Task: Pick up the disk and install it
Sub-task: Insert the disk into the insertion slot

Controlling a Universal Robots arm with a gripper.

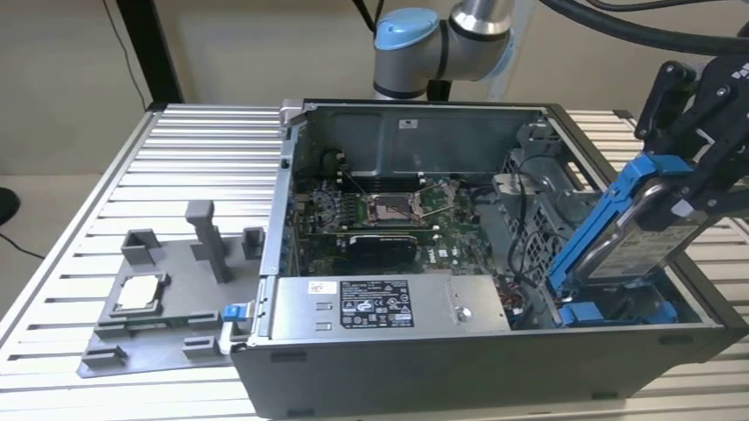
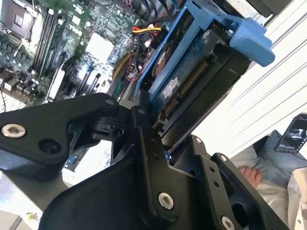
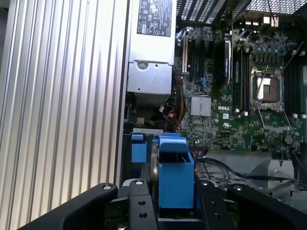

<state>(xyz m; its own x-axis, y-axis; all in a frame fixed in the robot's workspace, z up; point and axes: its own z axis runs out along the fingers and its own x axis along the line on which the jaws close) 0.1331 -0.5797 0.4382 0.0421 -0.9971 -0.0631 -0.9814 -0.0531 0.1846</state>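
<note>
exterior view: the gripper (image 1: 690, 197) is clamped on the disk (image 1: 632, 224), which leans steeply with its lower end inside the computer case (image 1: 468, 368), at the case's corner on the exterior view's right. second wrist view: the disk (image 2: 192, 72) shows its connector edge beside the case's motherboard (image 2: 57, 43). first wrist view: black fingers (image 3: 139, 206) pinch its blue carrier. installation appears under way, with the disk unseated. seating it likely demands squaring the carrier to the case's bay.

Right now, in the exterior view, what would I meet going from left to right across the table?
grey fixture tray → power supply inside the computer case → the disk in its blue carrier, tilted, held by the end effector
</note>
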